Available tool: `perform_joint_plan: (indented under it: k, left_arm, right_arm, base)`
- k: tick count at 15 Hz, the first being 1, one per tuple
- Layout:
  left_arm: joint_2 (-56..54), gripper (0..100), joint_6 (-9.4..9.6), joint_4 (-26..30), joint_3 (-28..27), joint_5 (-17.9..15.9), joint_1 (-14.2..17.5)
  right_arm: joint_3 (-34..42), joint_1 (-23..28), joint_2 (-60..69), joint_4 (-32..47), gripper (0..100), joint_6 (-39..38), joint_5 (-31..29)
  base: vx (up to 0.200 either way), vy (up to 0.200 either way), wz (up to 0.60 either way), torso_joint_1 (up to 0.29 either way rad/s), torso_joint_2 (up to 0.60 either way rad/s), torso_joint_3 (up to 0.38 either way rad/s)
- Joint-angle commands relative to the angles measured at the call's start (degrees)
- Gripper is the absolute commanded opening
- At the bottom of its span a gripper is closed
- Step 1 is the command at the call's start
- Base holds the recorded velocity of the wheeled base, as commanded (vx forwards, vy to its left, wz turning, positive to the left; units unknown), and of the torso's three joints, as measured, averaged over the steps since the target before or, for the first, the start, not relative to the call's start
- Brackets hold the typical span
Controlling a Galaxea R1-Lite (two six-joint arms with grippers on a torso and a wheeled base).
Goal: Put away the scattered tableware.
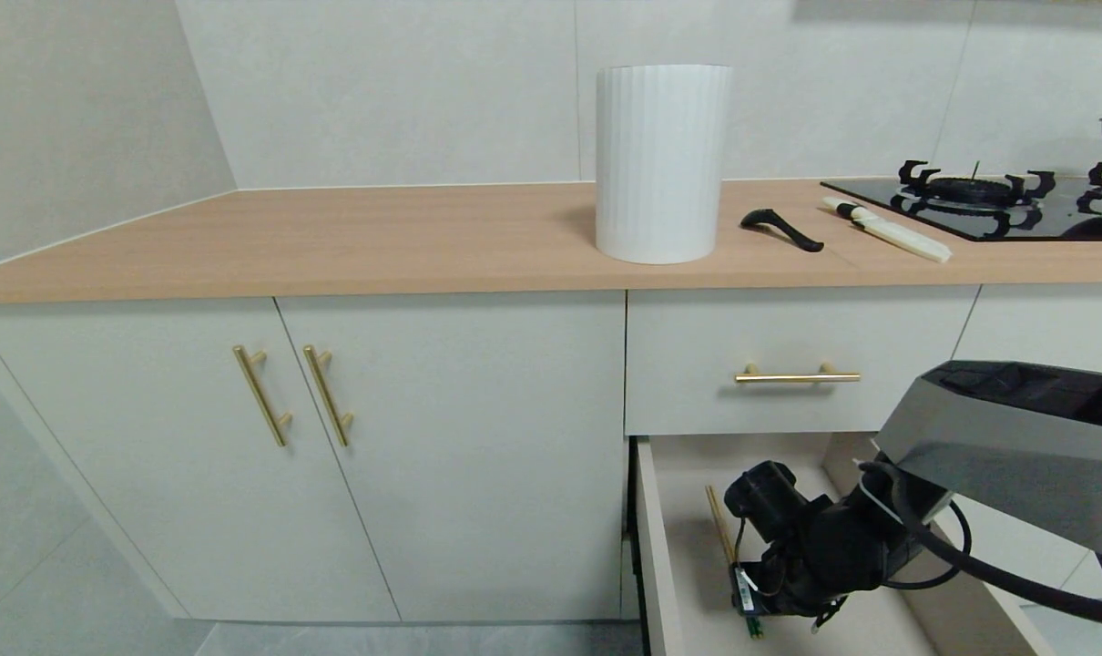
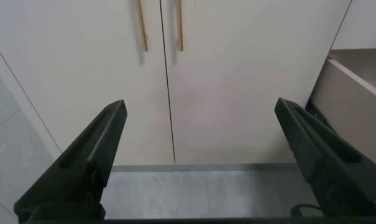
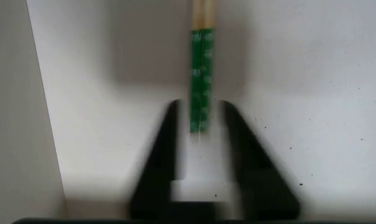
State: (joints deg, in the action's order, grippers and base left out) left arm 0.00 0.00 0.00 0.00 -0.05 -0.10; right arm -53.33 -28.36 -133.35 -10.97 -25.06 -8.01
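A pair of wooden chopsticks (image 1: 720, 528) with green ends (image 3: 199, 87) lies on the floor of the open lower drawer (image 1: 653, 547). My right gripper (image 3: 199, 115) is down inside this drawer. Its fingers stand slightly apart on either side of the green ends, with a thin gap on each side. On the counter lie a black scoop (image 1: 780, 228) and a white-handled knife (image 1: 888, 230), both to the right of a tall white ribbed container (image 1: 660, 164). My left gripper (image 2: 200, 109) hangs wide open and empty, low in front of the cabinet doors (image 2: 237, 81).
A black gas hob (image 1: 997, 205) sits at the counter's right end. The upper drawer (image 1: 797, 360) with a gold handle is closed above the open one. Gold-handled double doors (image 1: 291, 396) are closed at left. The open drawer's side wall (image 2: 355, 81) is near the left gripper.
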Motion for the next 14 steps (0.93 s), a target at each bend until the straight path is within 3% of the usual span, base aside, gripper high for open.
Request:
perform_joint_plan:
  k: [1,7,11,12,14]
  left_arm:
    - [0.09,100,0.0,0.0,0.0,0.05,0.01]
    - [0.09,100,0.0,0.0,0.0,-0.04,0.01]
    - [0.09,100,0.0,0.0,0.0,0.05,0.01]
    - [0.0,100,0.0,0.0,0.0,-0.04,0.01]
    - [0.0,100,0.0,0.0,0.0,0.05,0.01]
  right_arm:
    - [-0.02,-0.03,0.11,-0.01,100,0.02,0.01]
    - [0.78,0.05,3.45,0.69,100,0.02,-0.34]
    - [3.68,2.16,20.15,4.99,100,0.89,-0.25]
    - [3.15,2.25,28.94,11.24,100,2.3,-0.16]
    - [2.97,2.25,38.43,15.54,100,4.15,-0.16]
  base:
    - [0.0,0.0,0.0,0.0,0.0,0.0]
    - [0.0,0.0,0.0,0.0,0.0,0.0]
    - [0.0,0.0,0.0,0.0,0.0,0.0]
    - [0.0,0.0,0.0,0.0,0.0,0.0]
    - [0.0,0.0,0.0,0.0,0.0,0.0]
